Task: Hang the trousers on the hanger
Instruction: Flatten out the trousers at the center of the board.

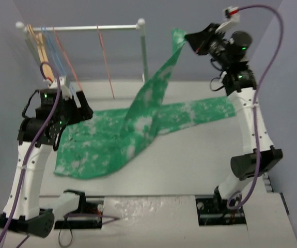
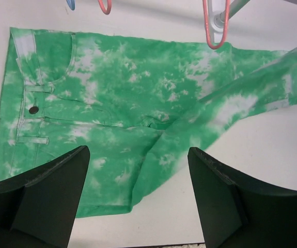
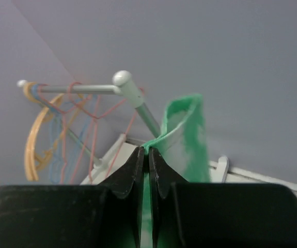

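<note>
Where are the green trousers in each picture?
Top external: trousers spread mid-table, one leg lifted to the top right.
Left wrist: flat, filling the middle.
Right wrist: leg end pinched in the jaws, centre.
Shared landmark: the pink hangers.

The light is soft and even. The white table [image 1: 189,165] looks bright, with only faint shadows. The top view is fuzzy. In the right wrist view, the right gripper [image 3: 148,155] at the bottom and the rack [image 3: 76,89] at left are blurry. The trousers [image 2: 112,93] look sharp from the left wrist.
</note>
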Controlling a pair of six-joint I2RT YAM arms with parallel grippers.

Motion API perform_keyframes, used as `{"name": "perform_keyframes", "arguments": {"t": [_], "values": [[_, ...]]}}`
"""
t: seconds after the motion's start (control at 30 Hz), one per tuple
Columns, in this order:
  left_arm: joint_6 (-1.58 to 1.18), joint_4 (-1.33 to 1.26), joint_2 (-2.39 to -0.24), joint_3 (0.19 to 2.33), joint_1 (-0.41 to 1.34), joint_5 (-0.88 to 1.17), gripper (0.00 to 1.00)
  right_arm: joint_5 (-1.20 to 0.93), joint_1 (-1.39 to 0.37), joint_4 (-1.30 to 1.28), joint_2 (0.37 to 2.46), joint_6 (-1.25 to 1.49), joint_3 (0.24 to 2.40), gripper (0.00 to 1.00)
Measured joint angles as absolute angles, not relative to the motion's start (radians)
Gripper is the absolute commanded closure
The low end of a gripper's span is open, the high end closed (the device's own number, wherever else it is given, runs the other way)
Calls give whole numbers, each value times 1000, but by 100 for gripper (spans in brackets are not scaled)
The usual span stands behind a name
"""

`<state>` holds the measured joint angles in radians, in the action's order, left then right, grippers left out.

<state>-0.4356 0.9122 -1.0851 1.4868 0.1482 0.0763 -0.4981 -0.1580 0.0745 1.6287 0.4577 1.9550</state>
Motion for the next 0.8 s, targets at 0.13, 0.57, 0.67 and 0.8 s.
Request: {"name": "perform_keyframes", "arguments": {"t": [0.13, 0.57, 0.67, 0.8], "values": [[-441, 913, -1041, 1458, 148, 76, 26, -590, -3, 229, 1255, 472, 1613, 100], [-456, 931, -976, 1158, 148, 150, 26, -32, 54, -204, 744, 308, 869, 100], [-458, 931, -965, 1110, 148, 167, 26, 174, 57, -379, 785, 413, 801, 72], [-458, 928, -961, 1072, 148, 187, 26, 343, 62, -536, 819, 568, 802, 2]]}}
